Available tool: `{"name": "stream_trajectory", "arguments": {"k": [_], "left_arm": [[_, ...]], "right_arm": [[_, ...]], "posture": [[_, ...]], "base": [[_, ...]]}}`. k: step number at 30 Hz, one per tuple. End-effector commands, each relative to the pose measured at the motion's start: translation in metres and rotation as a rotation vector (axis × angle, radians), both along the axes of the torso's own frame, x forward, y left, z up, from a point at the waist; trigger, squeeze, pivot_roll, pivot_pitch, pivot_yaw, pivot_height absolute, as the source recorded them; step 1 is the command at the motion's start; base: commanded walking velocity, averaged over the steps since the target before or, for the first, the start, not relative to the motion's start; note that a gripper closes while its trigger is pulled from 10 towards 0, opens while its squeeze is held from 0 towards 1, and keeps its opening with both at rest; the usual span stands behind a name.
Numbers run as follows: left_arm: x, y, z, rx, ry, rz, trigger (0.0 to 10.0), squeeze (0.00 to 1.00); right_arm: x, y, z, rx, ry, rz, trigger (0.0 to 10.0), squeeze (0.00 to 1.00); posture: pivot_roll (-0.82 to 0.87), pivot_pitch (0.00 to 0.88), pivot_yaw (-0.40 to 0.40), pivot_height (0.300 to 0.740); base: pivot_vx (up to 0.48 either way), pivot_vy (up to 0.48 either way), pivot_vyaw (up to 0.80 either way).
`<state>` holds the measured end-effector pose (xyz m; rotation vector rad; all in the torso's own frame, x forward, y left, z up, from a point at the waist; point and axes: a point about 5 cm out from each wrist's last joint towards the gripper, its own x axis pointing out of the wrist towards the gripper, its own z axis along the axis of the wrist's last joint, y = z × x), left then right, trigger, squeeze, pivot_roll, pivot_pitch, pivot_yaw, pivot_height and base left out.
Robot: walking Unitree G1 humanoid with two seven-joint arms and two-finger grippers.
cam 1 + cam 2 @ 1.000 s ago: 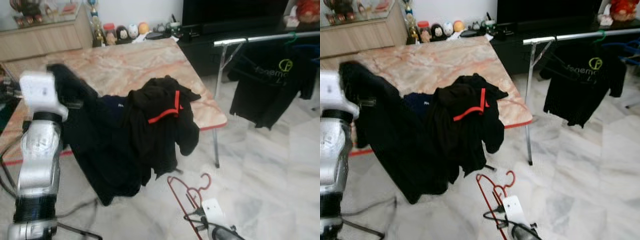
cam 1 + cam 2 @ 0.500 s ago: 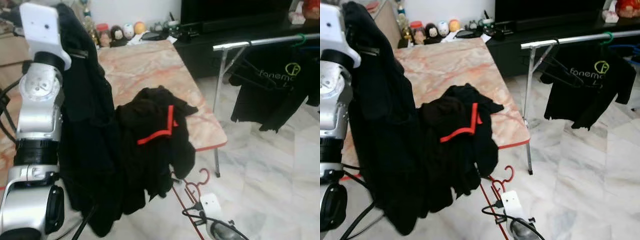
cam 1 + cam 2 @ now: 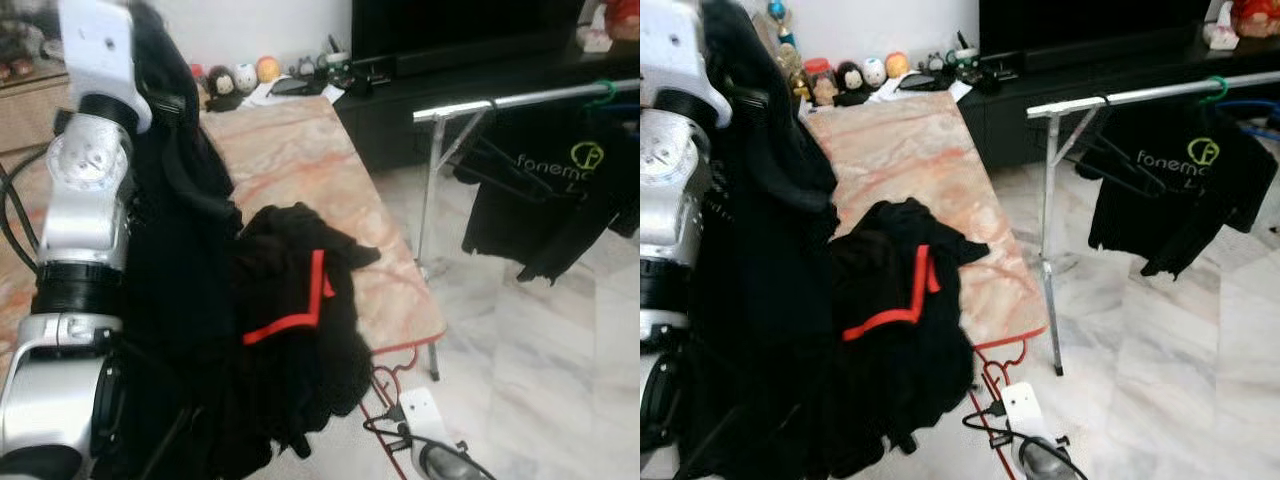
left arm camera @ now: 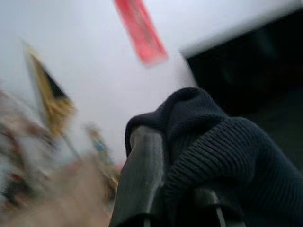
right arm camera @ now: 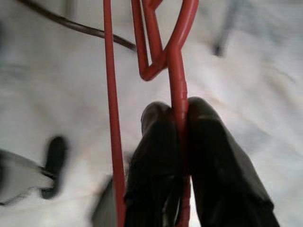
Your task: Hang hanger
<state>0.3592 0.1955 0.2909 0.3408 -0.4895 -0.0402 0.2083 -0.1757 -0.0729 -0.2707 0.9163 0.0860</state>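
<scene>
hanger: red wire hanger, pinched by one shoulder arm between the right gripper fingers; low, over the floor just off the table's near right corner. Hook peeks out there.
right gripper: jaws clamped on the hanger wire, grip looks firm and centred.
left gripper: held high at the left; fingers closed on a fold of dark knit garment, which drapes down over the table's near edge.
table: marble-look top; second black garment with red trim heaped by the near right edge, touching the lifted one.
rail: metal clothes rail off the table's right side, black T-shirt already hanging on it.
step (judgement): garment up, hanger not yet in it. Lift the hanger clear of the table edge, feed one shoulder into the neck opening.
risk: wire snagging the heaped garment; fabric slipping from the left pinch.
</scene>
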Motion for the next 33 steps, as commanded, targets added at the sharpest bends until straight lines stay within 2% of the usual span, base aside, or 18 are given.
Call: {"name": "stream_trajectory", "arguments": {"k": [1,2,4,5,6,8,9,11,16,17,18,19,20,27,33], "left_arm": [[-0.008,0.011,-0.016,0.014,0.073,0.027,10.0,0.0],[-0.017,0.011,-0.035,0.01,0.128,0.013,10.0,0.0],[-0.034,0.008,-0.058,-0.009,0.185,-0.017,10.0,0.0],[-0.034,0.008,-0.058,-0.009,0.185,-0.017,10.0,0.0],[-0.053,0.005,-0.084,-0.054,0.261,-0.016,10.0,0.0],[-0.069,0.002,-0.109,-0.062,0.338,-0.003,10.0,0.0],[-0.069,0.002,-0.109,-0.062,0.338,-0.003,10.0,0.0],[-0.082,-0.001,-0.122,-0.081,0.39,0.009,10.0,0.0],[-0.09,-0.002,-0.128,-0.107,0.411,0.031,10.0,0.0],[-0.09,-0.004,-0.128,-0.134,0.408,0.027,10.0,0.07],[-0.09,-0.004,-0.128,-0.134,0.408,0.027,10.0,0.07],[-0.09,-0.008,-0.126,-0.146,0.404,0.016,10.0,0.73],[-0.091,-0.01,-0.126,-0.151,0.405,0.011,10.0,1.0],[-0.095,-0.017,-0.125,-0.165,0.417,-0.008,10.0,1.0],[-0.101,-0.023,-0.129,-0.123,0.459,-0.082,10.0,1.0]], "right_arm": [[0.001,0.008,0.0,0.025,-0.005,-0.001,10.0,0.0],[0.0,0.008,0.0,0.023,-0.004,-0.002,10.0,0.0],[-0.001,0.007,-0.001,0.021,-0.002,-0.001,10.0,0.0],[-0.001,0.007,-0.001,0.021,-0.002,-0.001,10.0,0.0],[-0.002,0.007,-0.001,0.02,-0.001,0.0,10.0,0.0],[-0.002,0.009,-0.002,0.021,0.001,0.006,10.0,0.0],[-0.002,0.009,-0.002,0.021,0.001,0.006,10.0,0.0],[-0.002,0.01,-0.002,0.022,0.004,0.012,10.0,0.0],[-0.002,0.01,-0.002,0.021,0.006,0.012,10.0,0.0],[-0.002,0.009,-0.002,0.02,0.005,0.012,10.0,0.0],[-0.002,0.009,-0.002,0.02,0.005,0.012,10.0,0.0],[-0.002,0.009,-0.002,0.02,0.005,0.011,10.0,0.0],[-0.002,0.009,-0.002,0.02,0.004,0.011,10.0,0.0],[-0.003,0.008,-0.002,0.02,0.006,0.012,10.0,0.0],[-0.006,0.007,-0.004,0.016,0.013,0.016,10.0,0.0]], "posture": [[-0.03,0.0,0.06,0.74],[-0.03,0.0,0.06,0.74],[-0.03,0.0,0.063,0.74],[-0.03,0.0,0.063,0.74],[-0.03,0.0,0.06,0.74],[-0.03,0.0,0.058,0.74],[-0.03,0.0,0.058,0.74],[-0.03,0.0,0.058,0.74],[-0.03,0.0,0.062,0.74],[-0.03,0.0,0.062,0.74],[-0.03,0.0,0.062,0.74],[-0.03,0.0,0.066,0.74],[-0.04,0.0,0.067,0.74],[-0.04,0.0,0.068,0.74],[-0.04,0.0,0.069,0.74]], "base": [[0.0,0.0,0.0],[0.0,0.0,0.0],[0.0,0.0,0.0],[0.0,0.0,0.0],[0.0,0.0,0.0],[0.0,0.0,0.0],[0.0,0.0,0.0],[0.0,0.0,0.0],[0.0,0.0,0.0],[0.0,0.0,0.0],[0.0,0.0,0.0],[0.0,0.0,0.0],[0.0,0.0,0.0],[0.0,0.0,0.0],[0.0,0.0,0.0]]}}
